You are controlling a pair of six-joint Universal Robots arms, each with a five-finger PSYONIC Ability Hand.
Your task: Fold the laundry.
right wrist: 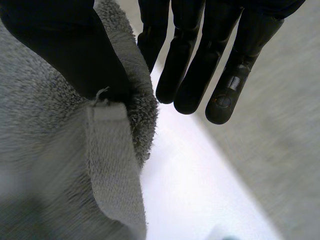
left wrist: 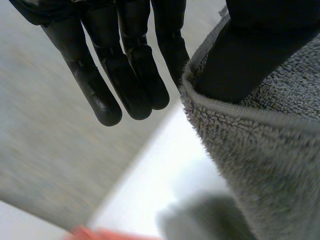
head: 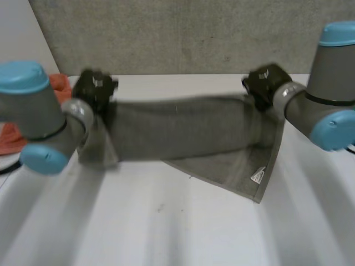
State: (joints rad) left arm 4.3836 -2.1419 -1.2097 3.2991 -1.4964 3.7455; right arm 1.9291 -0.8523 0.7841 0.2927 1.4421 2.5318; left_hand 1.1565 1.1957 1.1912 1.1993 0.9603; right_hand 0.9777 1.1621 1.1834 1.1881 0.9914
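Towel: I see one grey towel, stretched in the air between both hands above the table. Its lower part hangs down, and the corner with a small label rests on the table.
Left hand: my left hand has the towel's left upper corner. In the left wrist view the thumb presses on the hem against the nearest finger, and the other fingers are straight and free.
Right hand: my right hand has the right upper corner in the same way, thumb on the hem and the other fingers straight beside it.
Done: I judge the towel is picked up and spread. It may be already doubled once, but the head view is too soft for me to be sure.
Left to do: lay it down, fold it and flatten it. An orange cloth beside the left arm looks not folded.
Count: one grey towel, one orange cloth, two hands.
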